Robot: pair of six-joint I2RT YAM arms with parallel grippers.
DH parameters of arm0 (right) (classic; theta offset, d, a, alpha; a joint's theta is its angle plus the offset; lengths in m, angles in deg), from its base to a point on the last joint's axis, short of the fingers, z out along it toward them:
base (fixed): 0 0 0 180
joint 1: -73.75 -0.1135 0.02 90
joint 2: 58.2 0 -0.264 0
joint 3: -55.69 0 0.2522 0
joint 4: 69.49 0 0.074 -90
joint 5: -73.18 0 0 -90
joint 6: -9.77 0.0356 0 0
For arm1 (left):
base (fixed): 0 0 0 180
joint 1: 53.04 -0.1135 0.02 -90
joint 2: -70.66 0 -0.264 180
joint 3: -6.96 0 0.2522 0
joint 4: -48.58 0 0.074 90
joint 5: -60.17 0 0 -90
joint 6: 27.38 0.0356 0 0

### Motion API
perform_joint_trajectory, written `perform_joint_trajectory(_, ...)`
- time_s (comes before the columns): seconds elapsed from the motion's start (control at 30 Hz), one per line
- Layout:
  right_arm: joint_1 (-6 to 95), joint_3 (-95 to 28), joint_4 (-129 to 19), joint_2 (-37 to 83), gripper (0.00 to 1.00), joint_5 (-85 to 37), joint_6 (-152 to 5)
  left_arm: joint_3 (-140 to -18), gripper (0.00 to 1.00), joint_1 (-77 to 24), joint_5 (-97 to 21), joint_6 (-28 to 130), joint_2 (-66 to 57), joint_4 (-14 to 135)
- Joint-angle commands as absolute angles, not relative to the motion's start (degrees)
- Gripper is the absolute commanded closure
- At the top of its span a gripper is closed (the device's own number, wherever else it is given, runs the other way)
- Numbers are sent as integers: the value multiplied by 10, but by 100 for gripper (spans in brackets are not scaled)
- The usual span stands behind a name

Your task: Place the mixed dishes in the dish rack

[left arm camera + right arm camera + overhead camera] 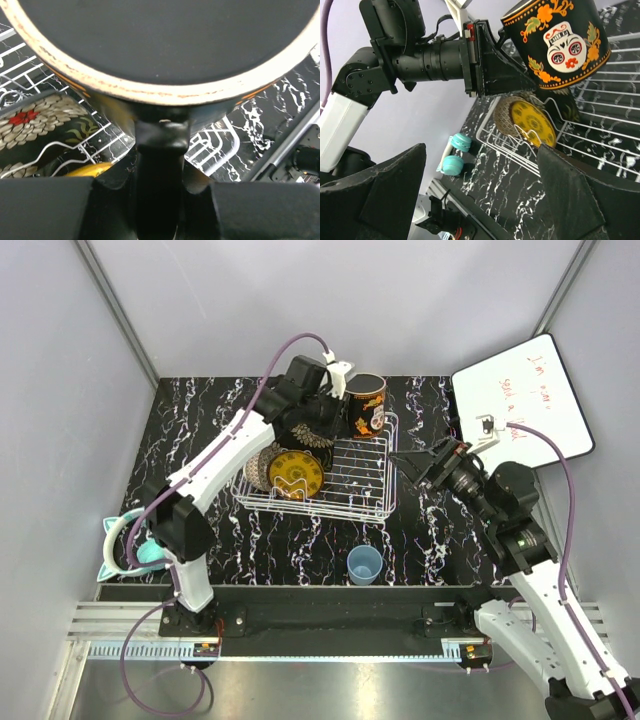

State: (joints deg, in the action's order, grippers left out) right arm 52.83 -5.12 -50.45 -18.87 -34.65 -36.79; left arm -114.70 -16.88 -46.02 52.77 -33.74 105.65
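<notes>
A dark orange-decorated mug [366, 403] with a skull motif [555, 42] hangs tilted over the far right corner of the dish rack [362, 483]. My left gripper [346, 408] is shut on its handle [162, 145], the mug's rim [165, 95] filling the left wrist view. In the rack's left end stand the yellow patterned plate [296, 472], a beige patterned bowl [258, 470] and the dark floral plate [40, 125]. The light blue cup [364, 564] sits upright on the table in front of the rack. My right gripper [415, 465] hovers open just right of the rack, holding nothing.
A white board with red writing [525, 405] lies at the far right. A pair of teal headphones rests at the table's near left edge. Grey walls close in the left, back and right sides.
</notes>
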Motion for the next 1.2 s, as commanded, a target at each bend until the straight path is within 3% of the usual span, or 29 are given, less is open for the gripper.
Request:
perform_joint_trajectory(0.0, 530, -59, -482, -211, 0, -305, -385, -1211, 100, -166, -470, 537, -349, 928)
perform_joint_trajectory(0.3, 530, -73, -443, -206, 0, -273, -389, -1212, 100, -161, -454, 530, -408, 895)
perform_joint_trajectory(1.17, 530, -95, -353, -250, 0, -254, -409, -1050, 100, -120, -299, 591, -456, 732)
